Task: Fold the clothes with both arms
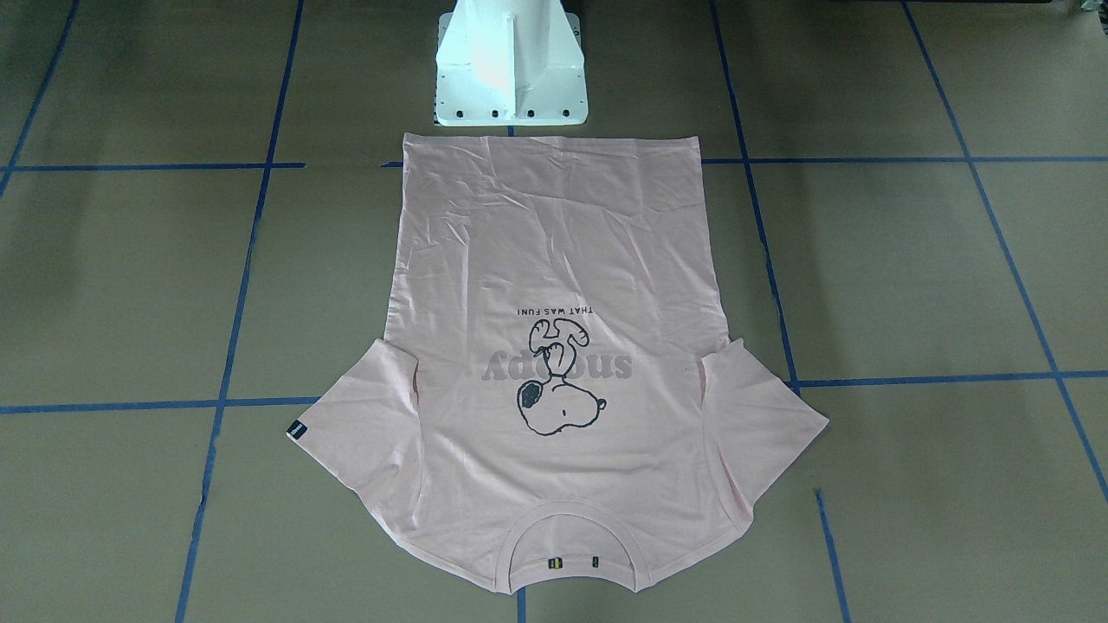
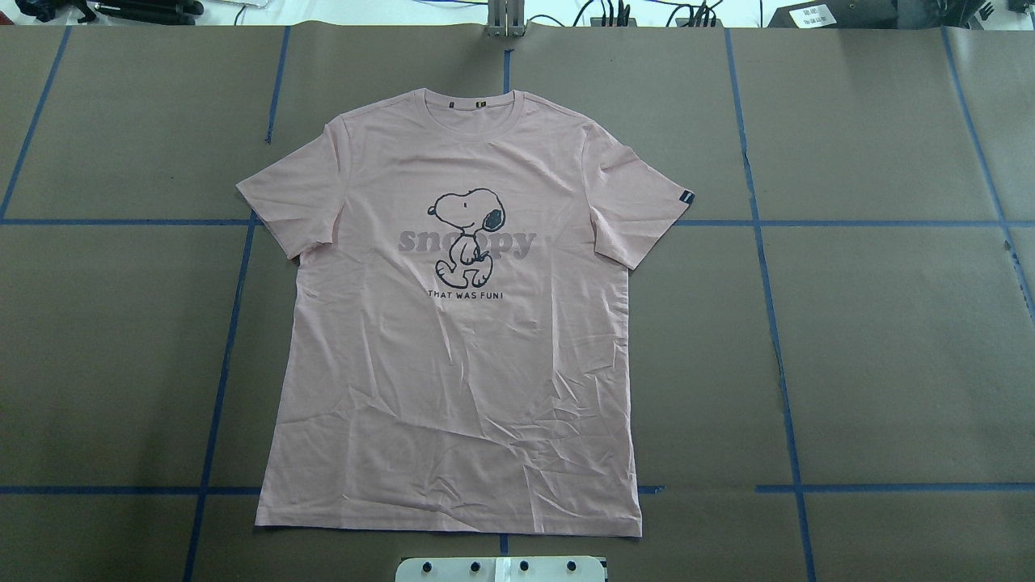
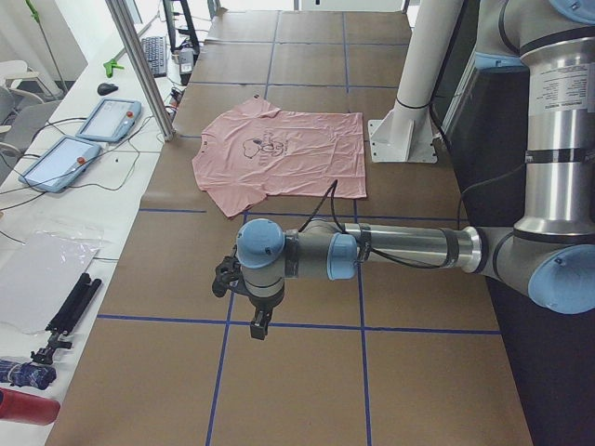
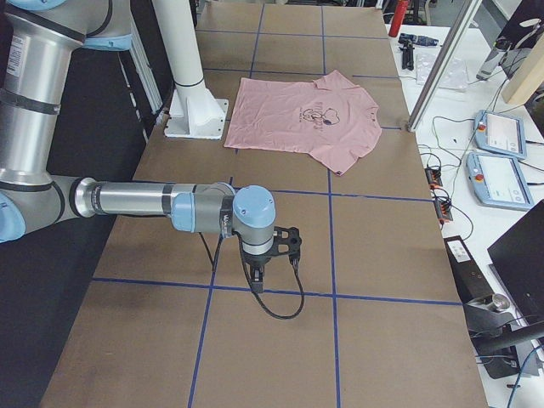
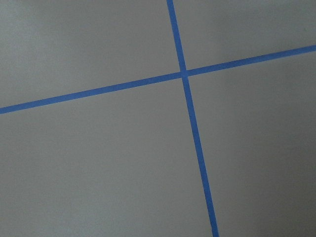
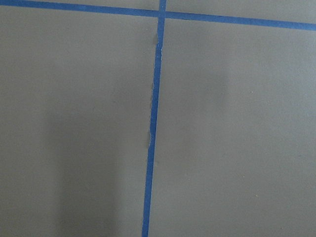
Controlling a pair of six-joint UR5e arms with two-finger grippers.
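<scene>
The pale pink T-shirt (image 2: 453, 364) lies flat and spread out on the brown table, print up, with its collar on the far side from the robot and both sleeves out. It also shows in the front view (image 1: 554, 234). Its black sleeve tag (image 2: 686, 196) is on the overhead view's right sleeve. My left gripper (image 3: 258, 325) hangs over bare table well away from the shirt, and I cannot tell if it is open. My right gripper (image 4: 256, 279) hangs likewise at the other end, state unclear. Both wrist views show only table and blue tape.
The white pedestal base (image 1: 511, 69) stands just behind the shirt's hem. Blue tape lines (image 2: 768, 283) grid the table. A side desk with teach pendants (image 3: 107, 121) and a metal post (image 3: 139, 65) runs along the far edge.
</scene>
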